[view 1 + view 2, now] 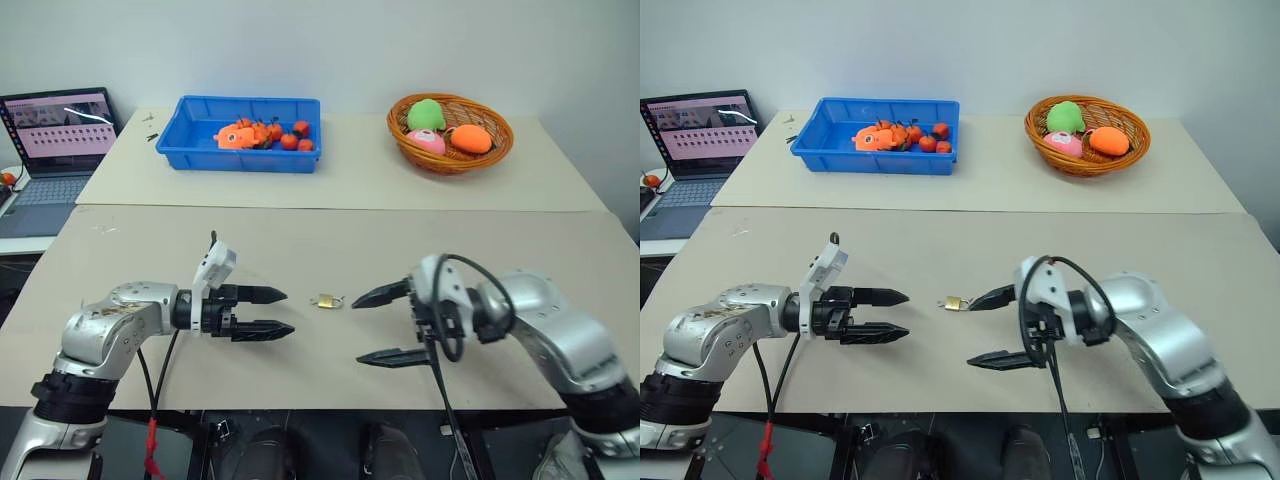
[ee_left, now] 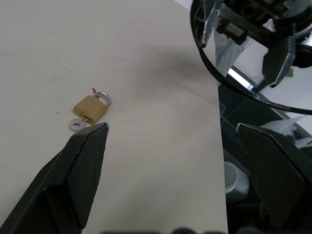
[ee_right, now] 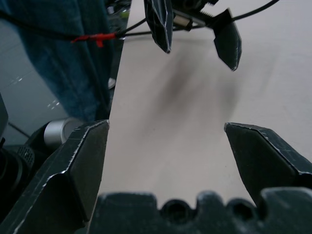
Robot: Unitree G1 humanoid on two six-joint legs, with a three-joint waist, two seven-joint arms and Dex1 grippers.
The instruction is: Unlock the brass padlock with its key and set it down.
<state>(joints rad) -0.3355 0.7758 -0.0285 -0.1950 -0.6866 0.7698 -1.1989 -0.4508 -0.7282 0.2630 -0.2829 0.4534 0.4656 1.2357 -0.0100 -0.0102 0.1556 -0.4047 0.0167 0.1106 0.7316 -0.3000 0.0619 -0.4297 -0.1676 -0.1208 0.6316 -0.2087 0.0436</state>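
Note:
The brass padlock (image 1: 326,300) lies flat on the beige table near its middle, silver shackle closed. The key (image 2: 75,125) sticks out of the base of the padlock (image 2: 91,108), with its round silver head resting on the table. My left gripper (image 1: 288,311) hovers just left of the padlock, pointing right, open and holding nothing. My right gripper (image 1: 356,330) faces it from the right, also open and holding nothing, its upper fingertip close to the padlock. The two grippers point at each other with the padlock between them. The right wrist view shows the left gripper (image 3: 200,57) over bare table.
At the back of the far table stand a blue bin (image 1: 198,145) with small orange and red toys and a wicker basket (image 1: 500,150) of plush fruit. An open laptop (image 1: 58,130) sits on the left. The table's front edge (image 1: 330,408) runs just below both grippers.

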